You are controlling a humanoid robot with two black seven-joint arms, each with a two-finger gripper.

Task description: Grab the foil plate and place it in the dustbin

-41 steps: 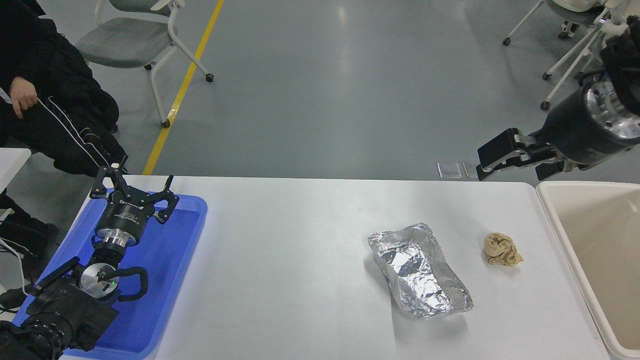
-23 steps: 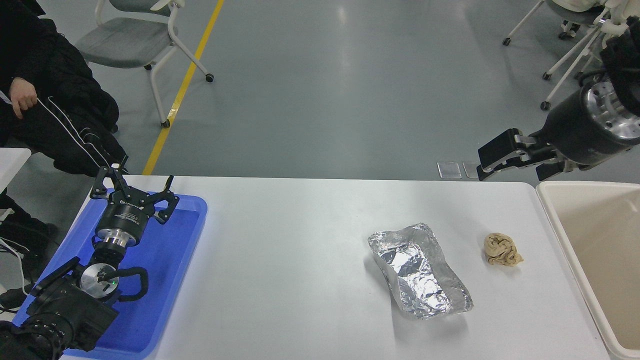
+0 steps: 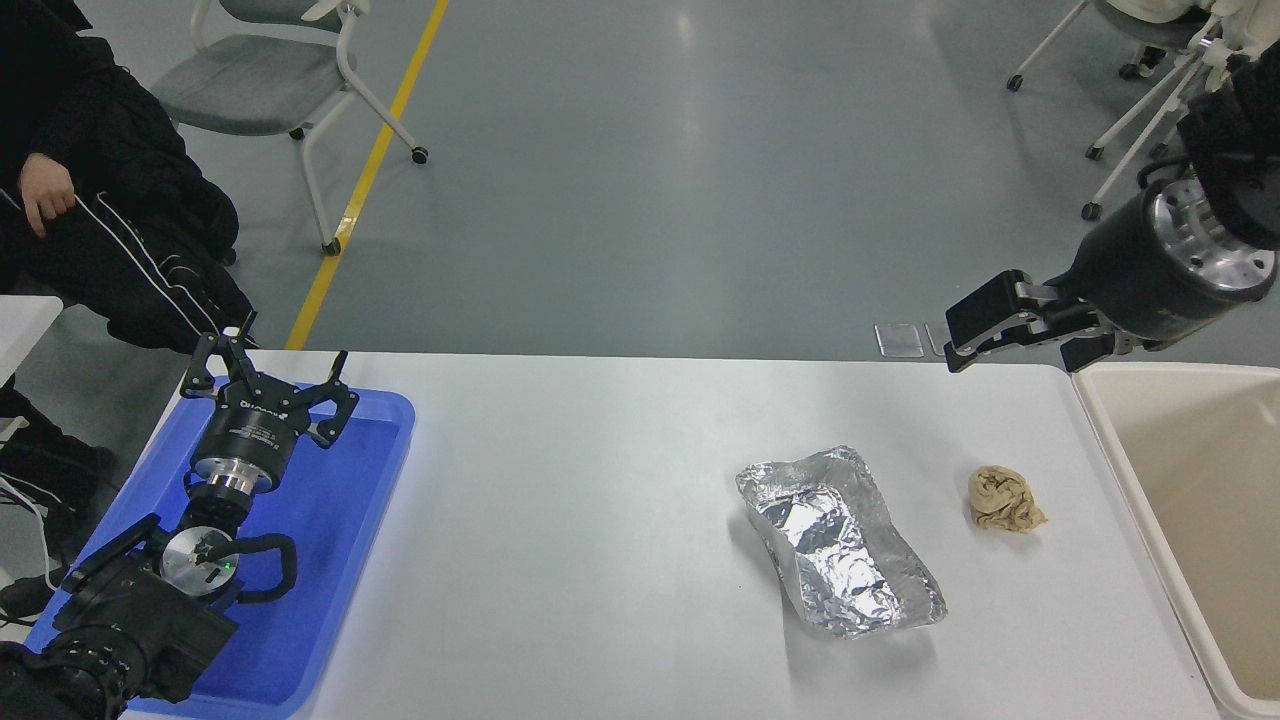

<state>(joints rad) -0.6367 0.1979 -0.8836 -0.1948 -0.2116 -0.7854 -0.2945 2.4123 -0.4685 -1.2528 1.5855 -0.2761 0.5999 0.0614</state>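
Note:
The foil plate [image 3: 840,541] is a shiny, crumpled silver tray lying on the white table [image 3: 600,520], right of centre. The dustbin [image 3: 1112,455] is a cream bin with a beige inside, standing against the table's right end. My right gripper [image 3: 1012,335] hangs open in the air above the table's far right corner. It is well behind the foil plate, holds nothing and points mostly down. My left gripper [image 3: 272,362] is parked open above the blue tray [image 3: 330,560] at the lower left.
A small tan paper wad [image 3: 1003,500] lies between the foil plate and the dustbin. A person in black sits at the far left [image 3: 60,190]. Wheeled chairs [image 3: 270,90] stand on the floor beyond the table.
My right gripper has shifted slightly left. The foil plate, the wad and the left arm have stayed put.

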